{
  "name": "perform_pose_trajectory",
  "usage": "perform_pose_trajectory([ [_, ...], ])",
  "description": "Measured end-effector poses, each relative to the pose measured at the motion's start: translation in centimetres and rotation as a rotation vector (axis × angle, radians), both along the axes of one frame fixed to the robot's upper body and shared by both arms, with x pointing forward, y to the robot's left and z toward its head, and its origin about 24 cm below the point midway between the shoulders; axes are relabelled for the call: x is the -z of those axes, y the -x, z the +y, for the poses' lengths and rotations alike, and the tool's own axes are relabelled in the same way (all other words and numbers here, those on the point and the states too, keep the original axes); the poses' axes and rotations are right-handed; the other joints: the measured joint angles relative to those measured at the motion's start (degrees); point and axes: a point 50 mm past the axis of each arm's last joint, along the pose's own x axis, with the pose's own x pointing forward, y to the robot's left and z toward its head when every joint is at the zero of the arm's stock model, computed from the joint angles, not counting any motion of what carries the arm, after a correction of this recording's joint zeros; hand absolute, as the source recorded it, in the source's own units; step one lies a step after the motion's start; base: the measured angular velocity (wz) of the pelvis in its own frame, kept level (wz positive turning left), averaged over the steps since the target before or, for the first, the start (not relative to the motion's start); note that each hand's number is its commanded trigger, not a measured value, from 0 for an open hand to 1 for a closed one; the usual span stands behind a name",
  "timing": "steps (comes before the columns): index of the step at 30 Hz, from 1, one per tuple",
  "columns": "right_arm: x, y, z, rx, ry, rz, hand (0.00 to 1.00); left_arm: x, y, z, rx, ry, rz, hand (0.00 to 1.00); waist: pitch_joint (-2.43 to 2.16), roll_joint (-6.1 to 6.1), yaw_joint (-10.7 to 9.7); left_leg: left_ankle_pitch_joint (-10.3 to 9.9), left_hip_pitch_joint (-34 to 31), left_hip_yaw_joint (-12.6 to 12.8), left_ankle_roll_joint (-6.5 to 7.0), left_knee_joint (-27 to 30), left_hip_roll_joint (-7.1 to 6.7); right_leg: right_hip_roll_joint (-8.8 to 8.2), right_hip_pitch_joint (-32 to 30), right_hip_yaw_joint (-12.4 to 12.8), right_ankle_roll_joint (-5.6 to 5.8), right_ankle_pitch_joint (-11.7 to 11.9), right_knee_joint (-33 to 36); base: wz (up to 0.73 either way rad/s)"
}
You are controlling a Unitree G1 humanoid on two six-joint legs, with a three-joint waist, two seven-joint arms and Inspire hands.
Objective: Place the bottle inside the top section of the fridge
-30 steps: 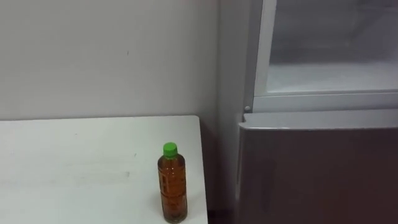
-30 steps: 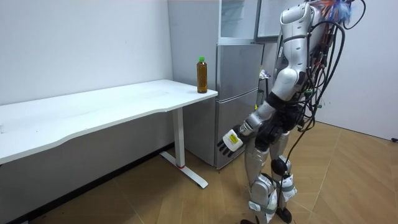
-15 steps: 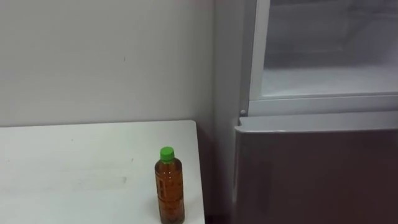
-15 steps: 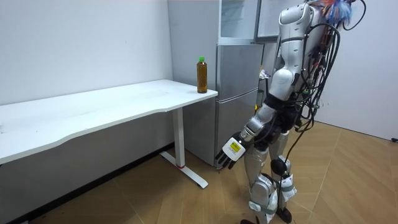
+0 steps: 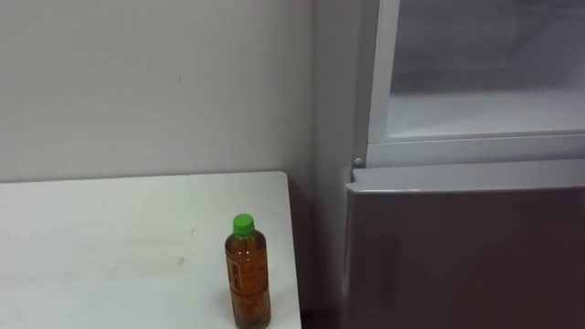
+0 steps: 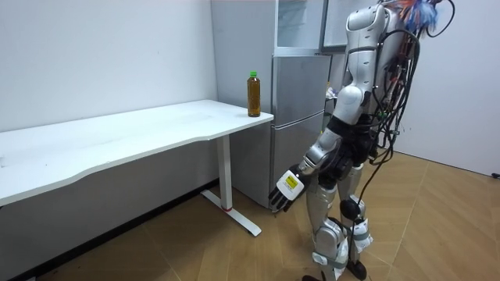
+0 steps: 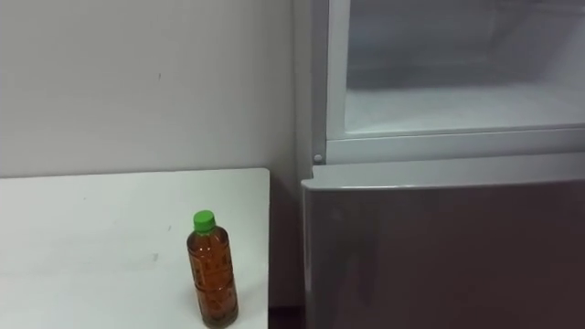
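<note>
Left hand (image 6: 286, 190) low, fingers loose, empty, well apart from bottle (image 5: 249, 271).

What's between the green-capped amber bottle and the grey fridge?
Nothing stands there. The left eye view shows bare white table beside the green-capped amber bottle, then a narrow dark gap before the grey fridge.

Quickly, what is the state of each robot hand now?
Left robot hand: open, fingers relaxed, holding nothing.
Right robot hand: cannot be told.
</note>
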Motion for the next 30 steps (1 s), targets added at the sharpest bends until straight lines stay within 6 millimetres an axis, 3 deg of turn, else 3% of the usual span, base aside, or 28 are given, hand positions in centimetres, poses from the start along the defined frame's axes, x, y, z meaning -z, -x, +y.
perform_pose_trajectory([
  [2,-0.3,-0.9,0.1,-0.026,0.0,-0.042,0.0,0.1,0.2,-0.1,-0.002,0.002,0.009,0.0,-0.15,-0.1,0.09,0.0,0.15,0.45,0.0,-0.02,0.03,0.0,-0.14,0.41,0.0,0.0,0.08,-0.1],
  [5,-1.9,-4.1,0.6,-0.097,-0.002,-0.2,0.0,0.1,0.2,0.0,0.0,0.001,0.009,0.0,-0.15,-0.05,-0.04,0.01,0.12,0.6,0.02,0.12,0.02,-0.1,-0.15,0.31,0.01,0.04,0.19,-0.02],
  [7,-3.5,-6.7,1.1,-0.142,-0.016,-0.336,0.0,0.0,-0.1,0.0,0.001,-0.001,-0.002,0.0,0.01,-0.17,0.08,0.01,0.07,0.47,0.02,0.13,0.01,-0.1,-0.15,0.11,0.02,0.04,0.17,0.06],
  [13,-7.7,-10.8,3.1,-0.259,-0.042,-0.602,0.0,-0.2,-0.3,0.2,0.004,-0.005,-0.029,0.0,0.17,-0.77,0.52,0.0,-1.11,-0.27,0.03,0.4,0.0,-0.02,-0.69,-0.47,-0.01,0.07,0.04,0.07],
  [25,-12.4,-13.7,5.3,-0.361,-0.047,-0.84,0.0,-0.2,-0.6,0.3,0.005,-0.009,-0.036,0.0,0.07,-1.38,2.98,0.0,-1.14,-0.35,0.02,0.07,-0.04,-0.01,-0.69,-0.53,0.0,0.1,-0.09,0.0],
  [30,-14.0,-14.5,6.2,-0.408,-0.05,-0.919,0.0,-0.3,-0.6,0.6,0.009,-0.018,-0.035,0.0,-0.12,-1.7,3.11,0.0,-1.91,-0.5,0.02,0.09,-0.04,0.03,-1.16,-0.59,-0.01,0.09,0.04,0.01],
])
